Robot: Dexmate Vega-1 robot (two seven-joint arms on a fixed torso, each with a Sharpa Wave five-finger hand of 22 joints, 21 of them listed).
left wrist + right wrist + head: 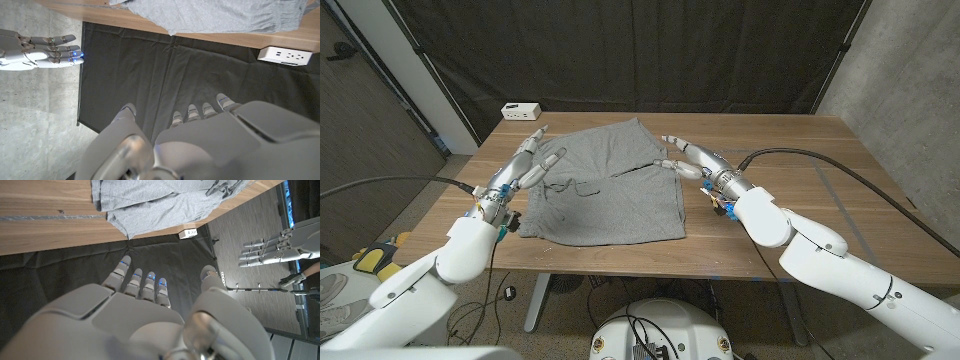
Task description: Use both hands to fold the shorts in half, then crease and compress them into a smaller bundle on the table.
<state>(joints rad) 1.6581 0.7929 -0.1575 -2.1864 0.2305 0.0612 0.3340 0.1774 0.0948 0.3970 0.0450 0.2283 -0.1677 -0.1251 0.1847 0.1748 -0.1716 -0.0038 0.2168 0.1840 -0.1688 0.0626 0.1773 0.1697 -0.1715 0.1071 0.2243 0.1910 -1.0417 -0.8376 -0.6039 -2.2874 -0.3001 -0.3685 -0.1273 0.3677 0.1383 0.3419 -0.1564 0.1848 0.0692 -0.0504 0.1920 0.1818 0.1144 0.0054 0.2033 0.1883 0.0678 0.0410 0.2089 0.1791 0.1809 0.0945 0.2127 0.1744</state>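
Grey shorts lie spread flat on the left half of the wooden table, a dark drawstring showing on their left half. My left hand is at the shorts' left edge, fingers stretched out and apart, holding nothing. At the shorts' right edge, near the far corner, my right hand is also spread and holds nothing. The left wrist view shows the left hand off the cloth, with the shorts beyond it. In the right wrist view the right hand is likewise off the shorts.
A white power strip sits at the table's far left corner, also seen in the wrist views. A black curtain hangs behind the table. Bare wood lies to the right of the shorts.
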